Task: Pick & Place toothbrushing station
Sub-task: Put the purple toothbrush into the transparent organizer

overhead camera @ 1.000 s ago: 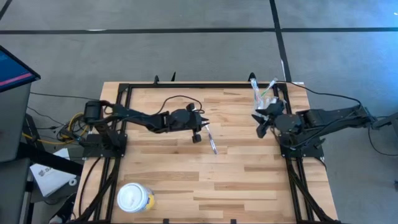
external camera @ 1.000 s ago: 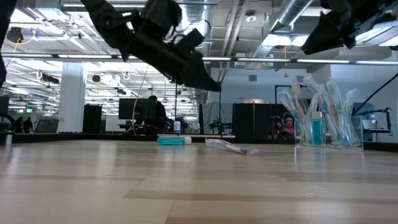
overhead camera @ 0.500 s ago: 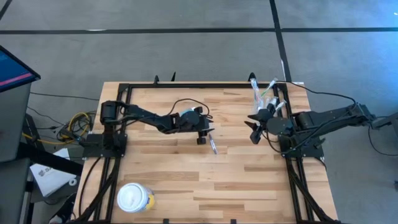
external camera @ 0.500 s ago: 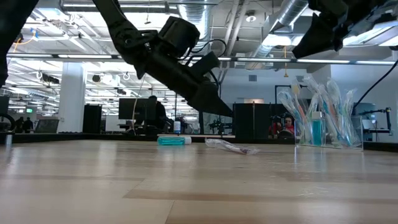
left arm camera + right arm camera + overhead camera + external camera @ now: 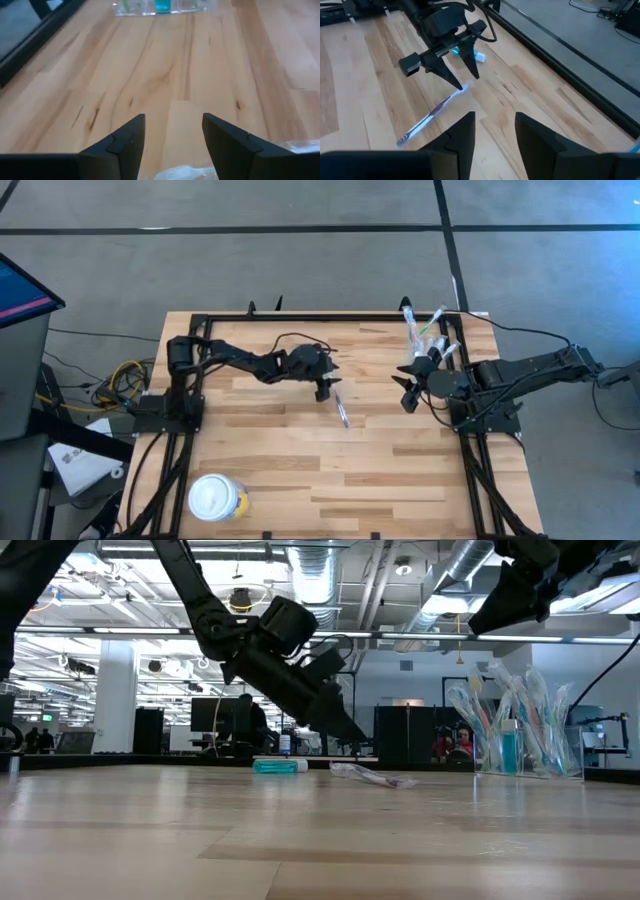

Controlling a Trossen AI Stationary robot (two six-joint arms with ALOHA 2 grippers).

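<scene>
So we're at the pick-up step: the left tool [image 5: 322,380] hangs with its jaws spread wide, empty, right over the far end of the loose toothbrush [image 5: 341,408] lying mid-counter [image 5: 400,480]. The tumbler [image 5: 425,330] with the other brushes sits at the far right edge. The right tool [image 5: 408,388] waits near it, jaws apart, nothing held as far as we can tell. Next we'd drop down, straddle the handle and clamp.
</scene>
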